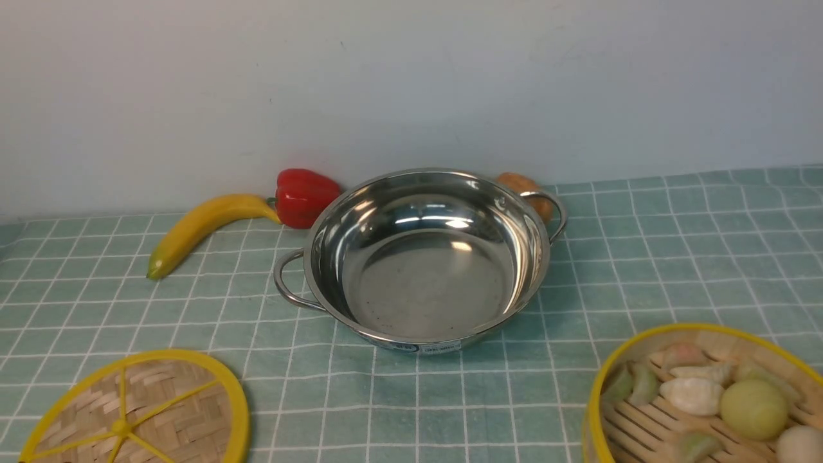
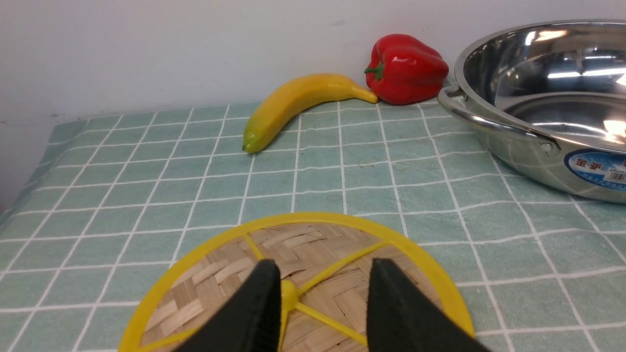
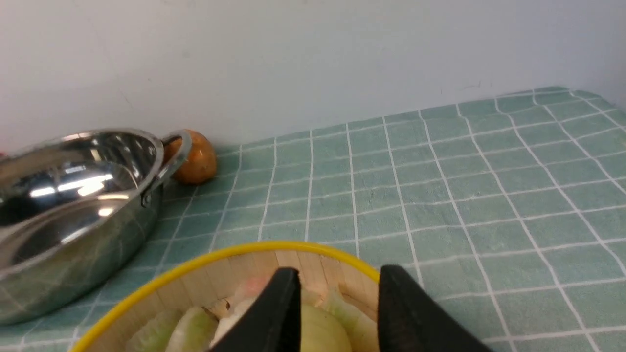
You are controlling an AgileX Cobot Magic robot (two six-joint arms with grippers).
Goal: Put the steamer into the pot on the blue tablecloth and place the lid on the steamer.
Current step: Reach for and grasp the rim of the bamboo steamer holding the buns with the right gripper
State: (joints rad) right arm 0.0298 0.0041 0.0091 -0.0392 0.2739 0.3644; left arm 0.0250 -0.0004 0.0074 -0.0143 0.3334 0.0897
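The pot (image 1: 424,257) stands empty at mid-table on the blue tablecloth (image 1: 675,257). The lid (image 1: 138,411) lies flat at the front left. The steamer (image 1: 701,399), holding toy dumplings and buns, sits at the front right. Neither gripper shows in the front view. In the left wrist view my left gripper (image 2: 326,266) is open just above the lid (image 2: 313,244), with the centre knob (image 2: 288,296) between its fingers. In the right wrist view my right gripper (image 3: 340,274) is open over the steamer (image 3: 230,274), straddling its far rim. The pot (image 3: 73,210) stands beyond it.
A banana (image 1: 199,228) and a red pepper (image 1: 305,196) lie behind the pot on the left, by the wall. A brown potato-like thing (image 1: 530,193) sits behind the pot's right handle. The cloth's left edge (image 2: 29,166) shows in the left wrist view.
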